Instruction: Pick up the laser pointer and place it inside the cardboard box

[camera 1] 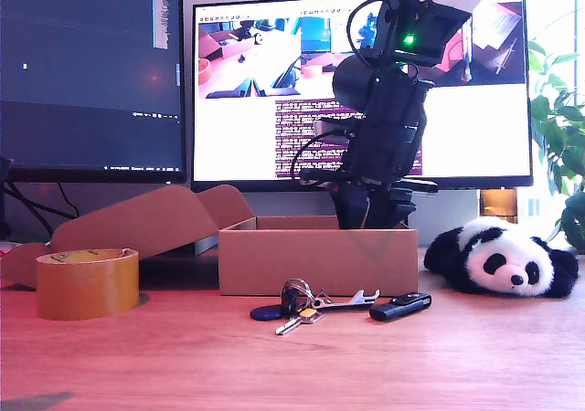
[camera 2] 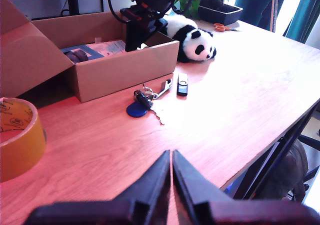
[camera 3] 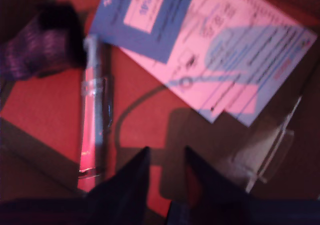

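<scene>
My second end effector (camera 3: pixel 162 157) is down inside the box (camera 1: pixel 315 260), its fingers a narrow gap apart with nothing between them. The laser pointer (camera 3: pixel 93 130) lies on the box floor just beside those fingers, apart from them, its shiny barrel running alongside (its head end is too blurred to make out). A printed leaflet (camera 3: pixel 210 45) lies flat in the box near it. In the exterior view this arm drops into the box from above, at the box's far right part.

My first end effector (camera 2: pixel 171 160) hovers above the bare tabletop (camera 2: pixel 240 100), its fingers closed to a thin slit, holding nothing. Beyond it lie keys (camera 2: pixel 145 100) and a black fob (camera 2: pixel 182 84) in front of the box, a panda (camera 2: pixel 192 40) further off, and a tape roll (camera 2: pixel 17 135) near the box's open flap
</scene>
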{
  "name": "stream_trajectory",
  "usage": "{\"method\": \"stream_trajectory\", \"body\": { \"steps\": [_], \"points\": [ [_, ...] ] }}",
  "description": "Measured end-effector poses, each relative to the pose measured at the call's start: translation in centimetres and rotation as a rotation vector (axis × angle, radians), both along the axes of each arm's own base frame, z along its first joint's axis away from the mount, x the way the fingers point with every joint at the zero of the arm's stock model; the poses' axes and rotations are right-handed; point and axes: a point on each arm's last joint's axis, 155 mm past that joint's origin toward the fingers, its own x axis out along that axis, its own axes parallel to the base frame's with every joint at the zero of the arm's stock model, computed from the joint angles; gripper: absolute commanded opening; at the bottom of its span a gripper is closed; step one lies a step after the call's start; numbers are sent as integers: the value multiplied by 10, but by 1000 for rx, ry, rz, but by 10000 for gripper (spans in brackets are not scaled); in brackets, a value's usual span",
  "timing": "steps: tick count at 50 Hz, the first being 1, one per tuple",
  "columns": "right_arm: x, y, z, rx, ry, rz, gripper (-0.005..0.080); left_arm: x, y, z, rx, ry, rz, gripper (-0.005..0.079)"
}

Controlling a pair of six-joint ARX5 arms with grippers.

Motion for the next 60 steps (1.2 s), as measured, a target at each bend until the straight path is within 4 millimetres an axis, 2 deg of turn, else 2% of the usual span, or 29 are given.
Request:
{"method": "stream_trajectory", "body": {
  "steps": [16,20,23,31,36,44,52,56,60],
  "points": [
    [-4,-1,-2,-17,9,28,-10,0,0,0,0,0,0,-19],
    [-3,-1,4,-14,-2,31,-10,0,0,0,0,0,0,-19],
    [0,0,12,-3,-26,31,-10,0,0,0,0,0,0,-19],
    [19,10,61,85,-169,-4,-10,0,0,0,0,0,0,-19],
    [23,11,86,123,-211,-31,-10,0,0,0,0,0,0,-19],
    [25,4,97,64,-264,-14,-10,0,0,0,0,0,0,-19],
    [20,11,103,52,-281,16,-10,0,0,0,0,0,0,-19],
    [15,12,119,64,-305,22,-10,0,0,0,0,0,0,-19],
    [11,10,148,87,-357,21,-10,0,0,0,0,0,0,-19]
  ]
}}
